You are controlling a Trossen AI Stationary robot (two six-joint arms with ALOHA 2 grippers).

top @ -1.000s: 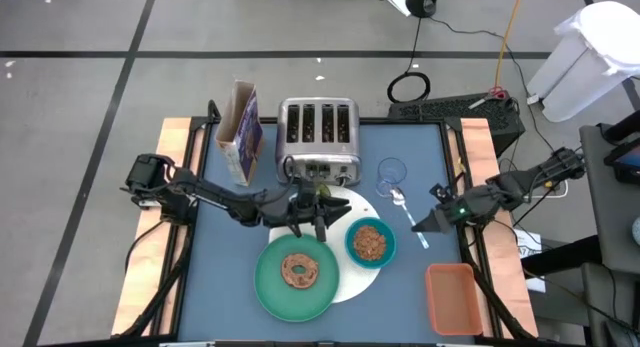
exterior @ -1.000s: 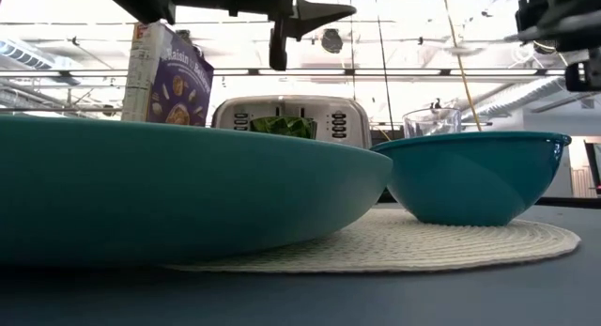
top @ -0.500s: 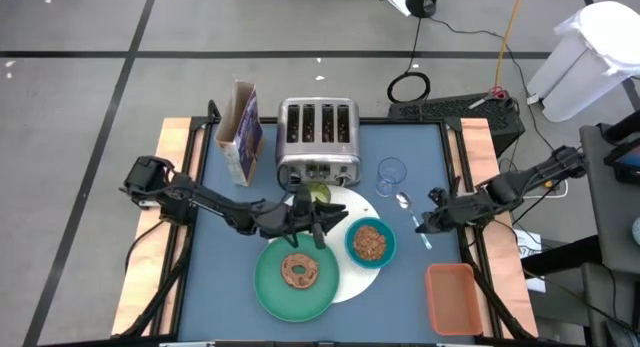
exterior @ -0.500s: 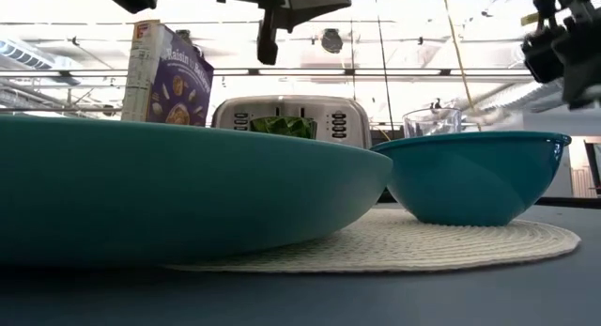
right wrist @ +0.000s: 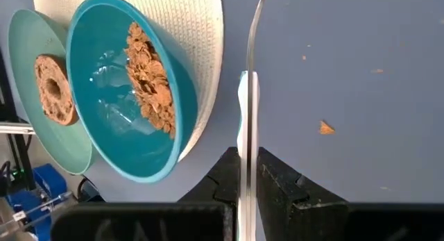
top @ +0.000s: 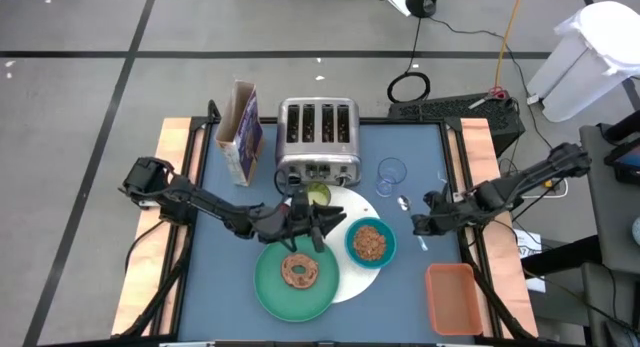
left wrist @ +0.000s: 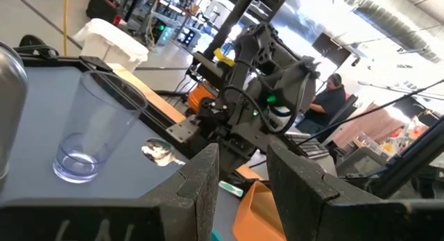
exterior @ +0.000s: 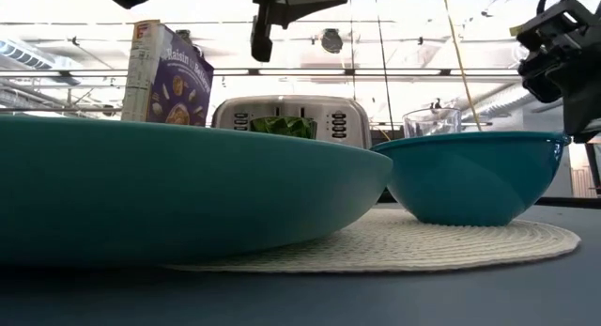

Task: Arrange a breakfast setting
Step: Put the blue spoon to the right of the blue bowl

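Table (top: pixel 230 287) blue; person (left wrist: pixel 331 95) seated beyond.

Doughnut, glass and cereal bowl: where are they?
Doughnut (top: pixel 299 272): high view, on its brown ring.
Glass (left wrist: pixel 97 126): left wrist view, on its clear side wall.
Cereal bowl (right wrist: pixel 97 50): right wrist view, on its teal inner wall.

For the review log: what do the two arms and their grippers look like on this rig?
Both arms are dark, nearly black, slim jointed links with black cables along them. The left gripper and right gripper each end in two flat, dark, matte fingers with tapered, wedge-like tips. The left wrist view shows a small green light and a yellow tag on the right arm's wrist.
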